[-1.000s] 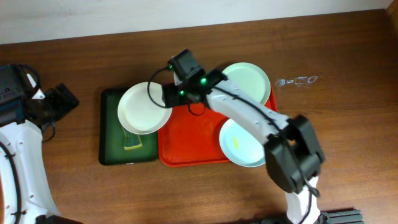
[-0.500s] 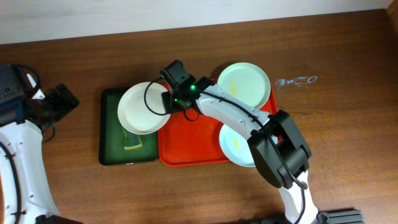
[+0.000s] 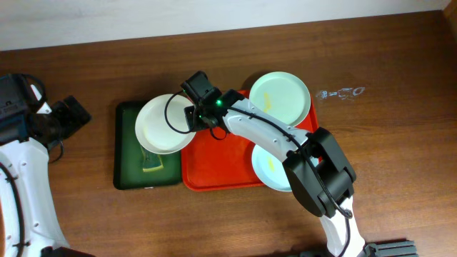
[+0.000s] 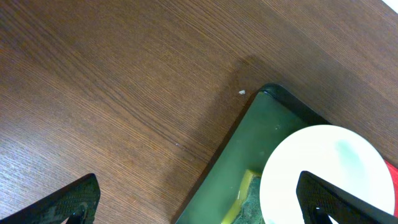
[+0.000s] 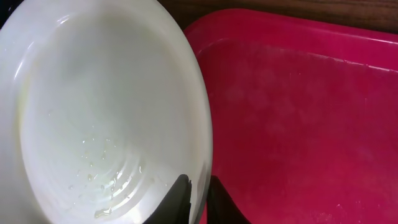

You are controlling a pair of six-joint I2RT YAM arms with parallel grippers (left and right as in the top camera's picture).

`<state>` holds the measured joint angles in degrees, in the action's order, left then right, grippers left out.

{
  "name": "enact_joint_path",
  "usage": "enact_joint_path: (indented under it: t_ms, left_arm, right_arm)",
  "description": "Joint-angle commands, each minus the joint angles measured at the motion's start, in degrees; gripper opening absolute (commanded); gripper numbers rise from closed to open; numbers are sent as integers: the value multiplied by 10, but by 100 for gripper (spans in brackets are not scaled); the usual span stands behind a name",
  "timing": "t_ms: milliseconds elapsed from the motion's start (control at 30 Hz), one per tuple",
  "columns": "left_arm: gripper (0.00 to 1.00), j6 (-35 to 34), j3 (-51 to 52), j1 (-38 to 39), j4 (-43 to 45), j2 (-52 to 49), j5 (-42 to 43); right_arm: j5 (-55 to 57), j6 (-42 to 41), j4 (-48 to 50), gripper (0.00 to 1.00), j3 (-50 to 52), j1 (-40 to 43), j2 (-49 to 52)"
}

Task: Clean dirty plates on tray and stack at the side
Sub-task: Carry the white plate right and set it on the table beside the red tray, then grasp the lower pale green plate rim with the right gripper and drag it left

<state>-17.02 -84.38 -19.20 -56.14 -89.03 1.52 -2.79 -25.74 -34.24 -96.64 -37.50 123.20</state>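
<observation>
The white plate lies over the dark green tray, its right edge reaching the red tray. My right gripper is shut on that plate's right rim; in the right wrist view the rim passes between the two dark fingers, with the gripper just above the red tray. Water drops sit inside the white plate. Two pale mint plates rest on the red tray, one at the back right and one at the front right with a yellow smear. My left gripper is open and holds nothing.
A yellow-green sponge lies in the green tray, partly under the white plate. A small clear object sits on the wood to the right of the red tray. My left arm runs along the table's left side.
My right gripper has moved down a little and closed its fingers on the white plate's right rim. The left arm has not moved.
</observation>
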Motion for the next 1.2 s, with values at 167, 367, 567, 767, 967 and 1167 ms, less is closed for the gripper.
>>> enact_joint_path:
  t_ms: [167, 367, 567, 767, 967, 1167]
  left_arm:
    - [99, -5, -2, -3, 1, 2, 4]
    - [99, -5, -2, -3, 1, 2, 4]
    - [99, -5, -2, -3, 1, 2, 4]
    - [99, -5, -2, -3, 1, 2, 4]
    - [99, -5, -2, -3, 1, 2, 4]
    - [99, -5, -2, -3, 1, 2, 4]
  right_arm:
    - [11, -3, 1, 4, 0, -4, 24]
    - [-40, -3, -5, 4, -1, 26, -69]
    - [-182, -17, -98, 4, -1, 185, -151]
    - [-210, 51, -260, 4, -1, 412, -153]
    - [-174, 118, -338, 4, -1, 671, -152]
    - [-40, 120, -345, 4, 9, 769, -150]
